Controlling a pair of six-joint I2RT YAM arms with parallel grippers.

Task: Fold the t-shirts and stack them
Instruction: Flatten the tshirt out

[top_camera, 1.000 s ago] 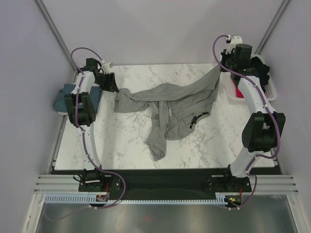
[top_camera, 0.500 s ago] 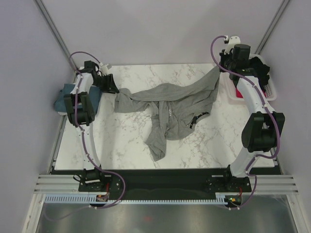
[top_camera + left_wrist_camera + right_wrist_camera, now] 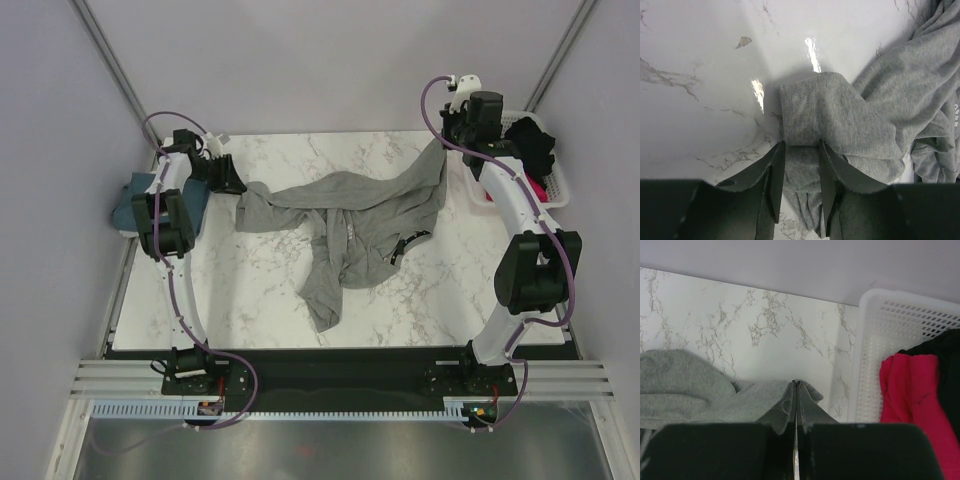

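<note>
The grey t-shirt (image 3: pixel 360 215) lies crumpled across the middle of the marble table (image 3: pixel 260 290). Its body is bunched, one long tail trails toward 6 o'clock, and its two far ends reach out toward 10 and 2 o'clock. Over the last second the heap itself is unchanged; only the ends are being worked. At 2 o'clock the right gripper (image 3: pixel 796 390) is pressed fully together on an edge of the grey cloth. Its wrist has swung a little to the left, away from the white basket (image 3: pixel 555 185), and that corner still hangs in a peak off the table. At 10 o'clock the left gripper (image 3: pixel 801 145) has nudged slightly, and its fingers have drawn in to a narrow gap. A folded lip of the grey cloth fills the space between them, so it looks straddled but not yet pinched. Once both ends are in hand, the likely next step is to lift and pull the shirt taut so it can be laid flat before any fold. The twisted middle and the trailing tail suggest it may not open cleanly. Beyond it, the basket at 2 to 3 o'clock holds a pink t-shirt (image 3: pixel 905 390) and a black t-shirt (image 3: pixel 530 140). A teal t-shirt (image 3: pixel 125 205) sits at the 9 o'clock edge under the left arm.
</note>
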